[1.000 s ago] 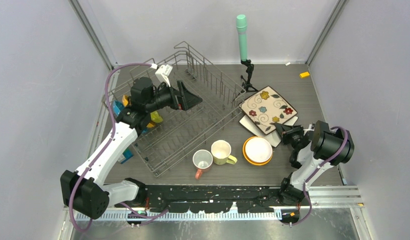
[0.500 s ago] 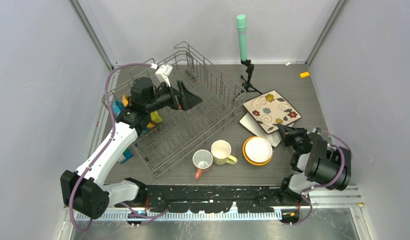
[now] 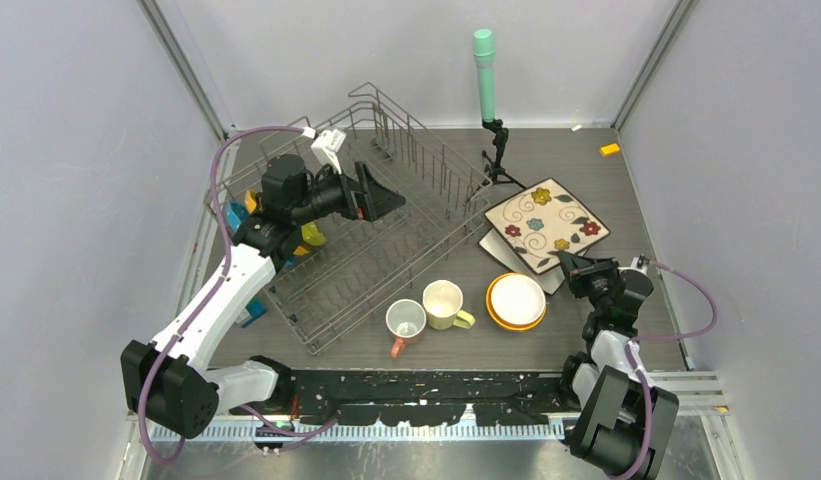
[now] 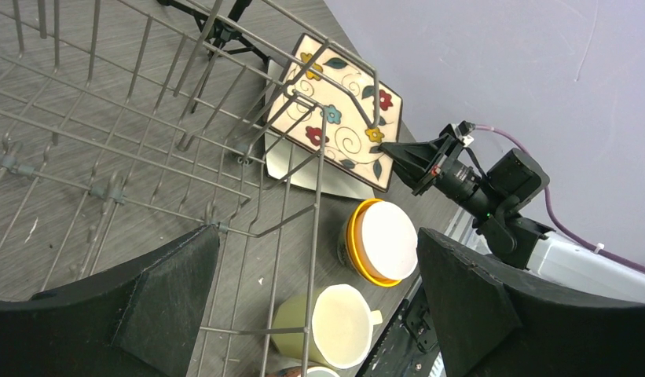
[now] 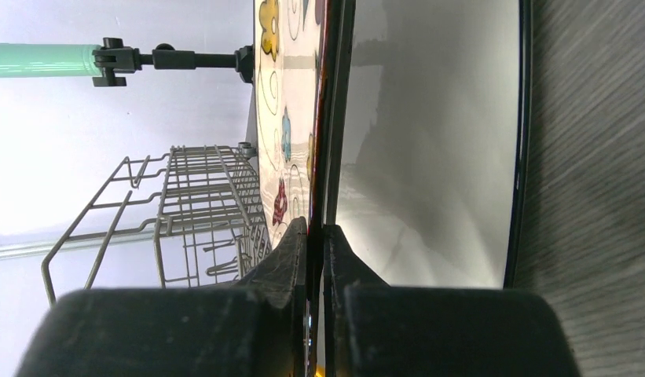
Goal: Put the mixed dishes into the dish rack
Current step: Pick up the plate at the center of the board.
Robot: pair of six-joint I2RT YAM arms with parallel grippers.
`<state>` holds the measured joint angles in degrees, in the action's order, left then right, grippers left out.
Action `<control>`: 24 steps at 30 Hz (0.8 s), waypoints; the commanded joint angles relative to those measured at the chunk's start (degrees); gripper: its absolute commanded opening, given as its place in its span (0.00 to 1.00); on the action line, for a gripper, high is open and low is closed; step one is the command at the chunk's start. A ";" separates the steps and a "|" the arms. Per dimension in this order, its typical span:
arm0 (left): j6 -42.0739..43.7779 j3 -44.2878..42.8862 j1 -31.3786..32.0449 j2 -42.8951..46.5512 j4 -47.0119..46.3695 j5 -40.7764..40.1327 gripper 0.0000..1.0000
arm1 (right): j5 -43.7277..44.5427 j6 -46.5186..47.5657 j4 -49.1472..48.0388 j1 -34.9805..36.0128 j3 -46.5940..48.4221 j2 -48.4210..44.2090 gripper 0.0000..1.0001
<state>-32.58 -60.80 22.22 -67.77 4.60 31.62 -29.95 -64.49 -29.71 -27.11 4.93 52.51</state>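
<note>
My right gripper (image 3: 574, 268) is shut on the near corner of a flowered square plate (image 3: 546, 222), which is tilted up off a plain white square plate (image 3: 496, 243). In the right wrist view its fingers (image 5: 315, 228) pinch the flowered plate's (image 5: 291, 118) edge, with the white plate (image 5: 429, 141) behind. My left gripper (image 3: 381, 200) hangs open and empty over the wire dish rack (image 3: 366, 250). An orange bowl with a white bowl inside (image 3: 516, 300), a pale-yellow mug (image 3: 444, 303) and a pink mug (image 3: 405, 322) stand on the table in front of the rack.
A green-topped cylinder on a black tripod (image 3: 484, 70) stands just behind the plates. A small orange block (image 3: 610, 150) lies at the far right. A blue-green box (image 3: 251, 312) sits left of the rack, under my left arm.
My right arm has swung its elbow down toward the near edge. The flowered plate has shifted slightly right and tipped up. The left arm has not moved.
</note>
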 commanded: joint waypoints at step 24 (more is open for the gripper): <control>-3.39 -2.29 0.47 -2.72 -5.80 4.75 0.98 | -4.39 -13.95 -18.19 -0.31 7.60 -4.57 0.00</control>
<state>-33.78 -60.82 22.24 -69.54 4.08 33.54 -29.74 -73.32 -27.94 -27.11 5.37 51.72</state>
